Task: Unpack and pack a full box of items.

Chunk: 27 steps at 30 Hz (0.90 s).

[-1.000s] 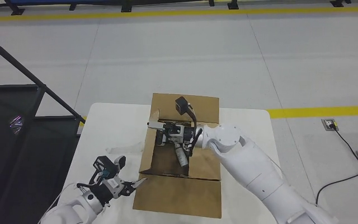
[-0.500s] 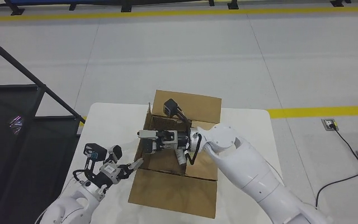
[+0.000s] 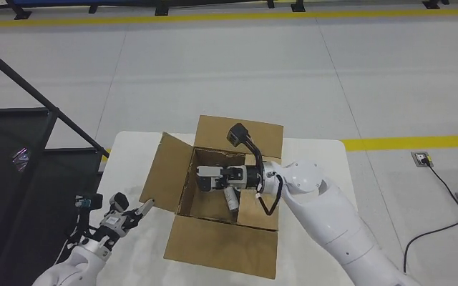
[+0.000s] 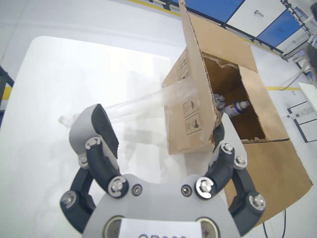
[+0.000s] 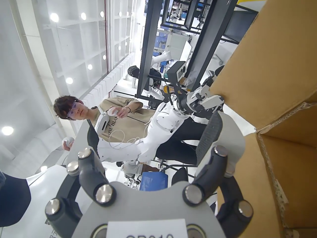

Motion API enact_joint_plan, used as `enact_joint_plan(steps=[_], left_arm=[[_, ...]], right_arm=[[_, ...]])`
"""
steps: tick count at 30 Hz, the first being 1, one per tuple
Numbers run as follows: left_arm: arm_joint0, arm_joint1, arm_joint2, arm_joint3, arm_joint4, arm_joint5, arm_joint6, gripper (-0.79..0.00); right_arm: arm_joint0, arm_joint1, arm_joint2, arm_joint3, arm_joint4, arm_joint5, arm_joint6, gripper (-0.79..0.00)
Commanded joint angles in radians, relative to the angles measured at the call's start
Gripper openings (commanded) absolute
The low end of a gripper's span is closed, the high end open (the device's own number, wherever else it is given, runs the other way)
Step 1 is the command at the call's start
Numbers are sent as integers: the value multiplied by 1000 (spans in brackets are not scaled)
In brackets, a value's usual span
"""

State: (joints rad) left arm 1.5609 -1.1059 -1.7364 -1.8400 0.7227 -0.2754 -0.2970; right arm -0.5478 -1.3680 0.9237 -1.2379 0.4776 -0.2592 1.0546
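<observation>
Withdrawn from the symbol-printed box (image 3: 222, 247), left end effector (image 3: 134, 204) gapes empty (right end effector (image 3: 202, 176) also empty, but still at the box opening)

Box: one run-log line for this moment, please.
box open; left gripper open, beside flap; right gripper open, at box opening; bottle inside

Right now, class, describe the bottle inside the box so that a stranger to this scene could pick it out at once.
On the white table stands an open cardboard box. On its floor a small bottle lies on its side. Unlike the crumpled grey lump beside it, it is a smooth cylinder with a dark label and a white cap.
</observation>
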Motion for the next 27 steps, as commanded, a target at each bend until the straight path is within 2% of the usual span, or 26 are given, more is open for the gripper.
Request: enact_joint_plan(steps=[1,9,12,16,20,27], left_arm=[[-16,1,-5,46,-9,8,-12,0],[-100,5,8,204,-6,14,-61,0],[-125,7,20,238,10,0,-81,0],[-139,11,29,250,56,-19,-87,0],[-117,15,-6,200,56,-47,-57,0],[-12,25,-133,-40,72,-85,-20,0]], right_arm=[[-43,19,52,-49,-28,-3,7,0],[-222,78,241,-234,-79,-2,22,0],[-283,93,305,-288,-78,-8,18,0],[-353,108,374,-340,-114,3,-48,0],[-353,108,374,-340,-114,3,-48,0],[-370,110,381,-337,-106,-3,-61,0]])
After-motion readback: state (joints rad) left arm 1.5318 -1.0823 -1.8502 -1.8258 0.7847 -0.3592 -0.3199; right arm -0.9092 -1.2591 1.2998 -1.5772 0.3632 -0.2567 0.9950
